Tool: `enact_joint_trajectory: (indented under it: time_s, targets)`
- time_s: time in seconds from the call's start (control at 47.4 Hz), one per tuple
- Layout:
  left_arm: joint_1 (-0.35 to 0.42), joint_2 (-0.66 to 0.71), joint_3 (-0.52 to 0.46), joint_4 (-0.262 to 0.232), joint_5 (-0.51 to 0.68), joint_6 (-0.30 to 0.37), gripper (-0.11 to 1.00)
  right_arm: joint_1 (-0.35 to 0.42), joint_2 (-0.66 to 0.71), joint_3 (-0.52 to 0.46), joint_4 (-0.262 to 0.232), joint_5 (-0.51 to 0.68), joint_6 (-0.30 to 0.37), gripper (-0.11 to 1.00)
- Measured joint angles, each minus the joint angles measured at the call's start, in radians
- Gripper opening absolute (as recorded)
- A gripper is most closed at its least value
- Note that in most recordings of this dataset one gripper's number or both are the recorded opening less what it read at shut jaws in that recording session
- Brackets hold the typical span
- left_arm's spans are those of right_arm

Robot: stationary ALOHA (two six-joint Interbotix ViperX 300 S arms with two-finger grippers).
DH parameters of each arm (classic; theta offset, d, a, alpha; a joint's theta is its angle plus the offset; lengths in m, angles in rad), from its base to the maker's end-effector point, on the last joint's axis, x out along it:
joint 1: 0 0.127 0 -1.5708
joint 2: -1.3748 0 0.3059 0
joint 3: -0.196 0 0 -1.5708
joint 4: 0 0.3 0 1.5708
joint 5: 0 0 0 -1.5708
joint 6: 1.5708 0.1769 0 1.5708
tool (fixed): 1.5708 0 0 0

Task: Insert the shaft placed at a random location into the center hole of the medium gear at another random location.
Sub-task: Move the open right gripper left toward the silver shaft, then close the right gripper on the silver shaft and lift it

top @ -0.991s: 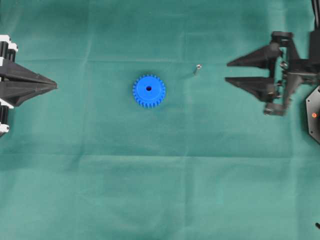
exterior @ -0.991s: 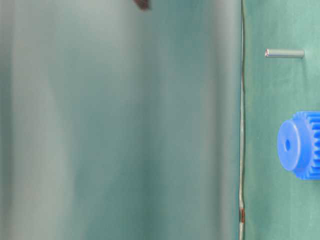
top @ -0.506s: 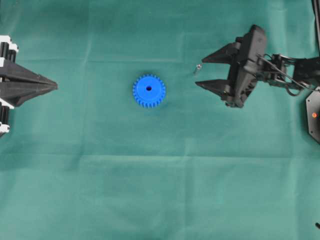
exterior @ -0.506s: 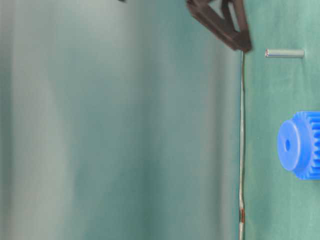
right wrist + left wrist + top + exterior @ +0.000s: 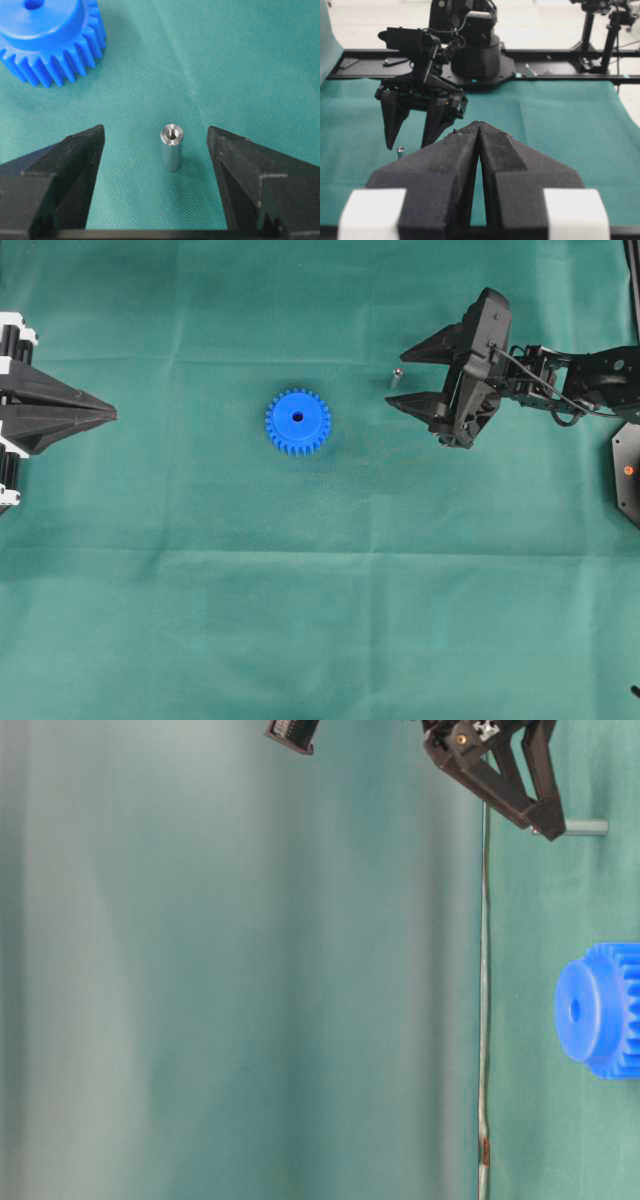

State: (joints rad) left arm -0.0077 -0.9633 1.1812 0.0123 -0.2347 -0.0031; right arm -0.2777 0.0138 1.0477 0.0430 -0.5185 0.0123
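We see the shaft [image 5: 171, 146] standing upright between our right end effector [image 5: 156, 145]'s wide-apart fingers, untouched, while the left end effector [image 5: 478, 131] sits pinched together.

One blue medium gear [image 5: 298, 422] sitting mid-frame, one center hole [image 5: 297, 417] showing; one shaft [image 5: 396, 376] standing upper right; two grippers: left gripper [image 5: 108, 414], right gripper [image 5: 405, 377].
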Motion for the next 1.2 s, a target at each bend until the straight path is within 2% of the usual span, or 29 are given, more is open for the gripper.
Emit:
enact_joint_trajectory:
  time_s: [0.127,0.232,0.295,0.422,0.464,0.949,1.202]
  targets:
    - [0.000,0.000,-0.002,0.000,0.002,0.000,0.00,-0.003,0.006,-0.005,0.000,0.000,0.000,0.79]
    - [0.002,0.002,-0.002,-0.002,0.003,0.000,0.00,-0.006,0.006,-0.005,0.002,-0.006,0.000,0.68]
    - [0.002,0.000,-0.002,0.000,0.006,0.000,0.00,-0.008,0.006,-0.005,0.002,-0.006,0.000,0.55]
    - [0.000,0.000,0.000,0.000,0.008,0.000,0.00,-0.008,0.008,-0.006,0.002,-0.008,0.000,0.20]
    - [0.000,0.000,0.000,-0.002,0.008,0.000,0.00,-0.009,0.009,-0.005,0.002,-0.006,0.000,0.13]
    - [0.000,0.002,-0.002,0.000,0.009,0.000,0.00,-0.009,0.009,-0.009,0.002,-0.002,-0.002,0.13]
    - [0.000,0.002,0.000,0.000,0.009,0.000,0.00,-0.008,-0.132,-0.028,0.002,0.161,-0.002,0.13]
